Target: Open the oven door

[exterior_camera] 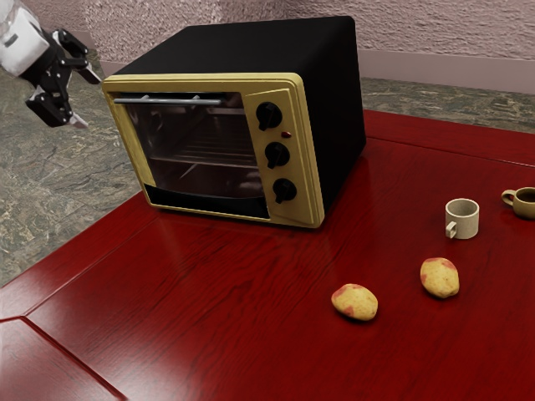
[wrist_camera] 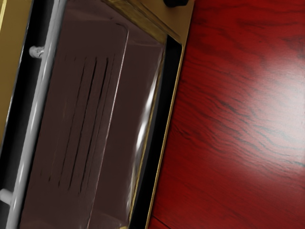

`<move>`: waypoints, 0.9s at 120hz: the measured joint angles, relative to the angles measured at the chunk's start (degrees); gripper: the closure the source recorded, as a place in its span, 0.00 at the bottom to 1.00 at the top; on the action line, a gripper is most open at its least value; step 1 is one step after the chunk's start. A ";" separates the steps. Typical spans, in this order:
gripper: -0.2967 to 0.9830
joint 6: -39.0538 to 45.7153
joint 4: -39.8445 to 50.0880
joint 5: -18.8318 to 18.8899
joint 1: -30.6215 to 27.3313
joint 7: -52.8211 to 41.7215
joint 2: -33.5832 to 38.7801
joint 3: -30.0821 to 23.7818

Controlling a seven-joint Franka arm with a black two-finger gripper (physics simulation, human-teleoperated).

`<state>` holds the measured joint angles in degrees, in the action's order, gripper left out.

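Observation:
At the exterior view's upper left, my gripper [exterior_camera: 84, 96] stands open beside the oven's upper left front corner, with nothing between its fingers. The black oven [exterior_camera: 334, 100] has a gold front frame. Its glass door [exterior_camera: 201, 146] is closed, with a silver bar handle [exterior_camera: 171, 101] across the top. In the wrist view the handle [wrist_camera: 35, 112] is a long grey bar on two short posts, and the door's dark glass [wrist_camera: 86, 119] lies beside it. The gripper is apart from the handle.
Three black knobs [exterior_camera: 277, 154] line the oven's front panel. On the red table [exterior_camera: 209, 309] lie two potatoes [exterior_camera: 355, 302], farther to the exterior view's right a white mug [exterior_camera: 464, 219] and a tan cup [exterior_camera: 524, 203] with dark contents.

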<state>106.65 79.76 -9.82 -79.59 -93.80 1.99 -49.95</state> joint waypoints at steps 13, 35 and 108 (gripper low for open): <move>0.23 -1.93 -4.40 6.31 2.97 2.16 -5.81 -0.97; 0.23 -1.82 -6.96 13.82 9.84 5.36 -10.35 1.59; 0.23 5.91 -15.07 26.62 17.45 10.10 -22.66 3.05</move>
<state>112.56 64.69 16.80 -62.13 -83.69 -20.67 -46.91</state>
